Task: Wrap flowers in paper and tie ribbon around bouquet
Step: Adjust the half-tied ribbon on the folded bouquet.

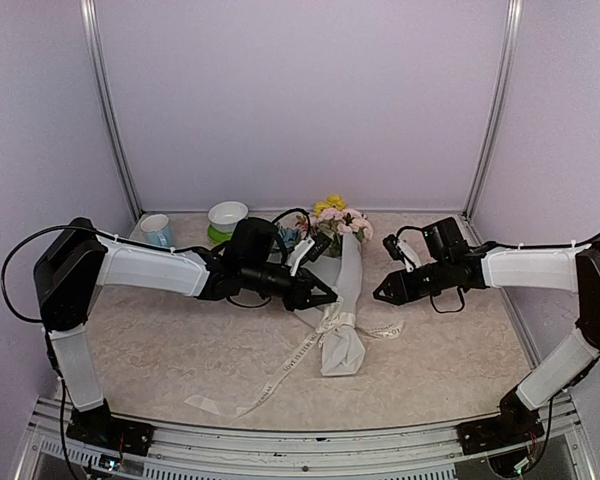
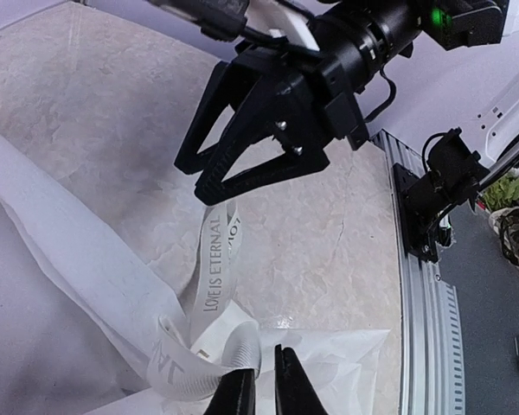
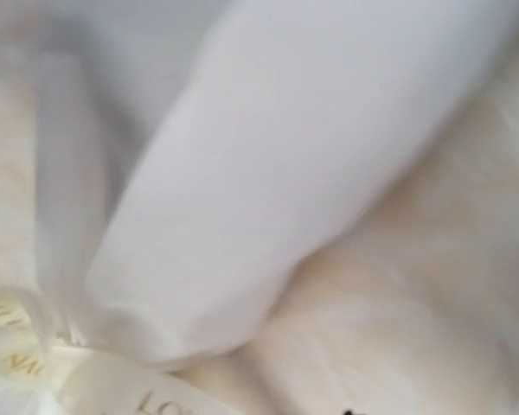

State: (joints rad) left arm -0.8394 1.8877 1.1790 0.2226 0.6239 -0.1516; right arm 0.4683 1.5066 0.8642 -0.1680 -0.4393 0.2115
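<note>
The bouquet lies across the table's middle, its flowers point(image 1: 338, 218) pointing to the back and its white paper point(image 1: 347, 285) cone narrowing toward the front. The lettered ribbon point(image 1: 280, 370) circles the cone's lower part; one long tail trails to the front left and a short one runs right. My left gripper point(image 1: 328, 297) sits at the cone's left side. In the left wrist view its jaws point(image 2: 265, 385) are pinched almost together on a ribbon point(image 2: 212, 277) loop over the paper point(image 2: 329, 363). My right gripper point(image 1: 378, 293) hovers above the short tail; its jaws are partly open.
A blue-and-white cup point(image 1: 156, 230) and a green-and-white bowl point(image 1: 227, 216) stand at the back left. The aluminium table rail point(image 2: 424, 285) runs along the near edge. The right wrist view is a blur of white paper point(image 3: 259, 173) with lettered ribbon point(image 3: 147, 402) below.
</note>
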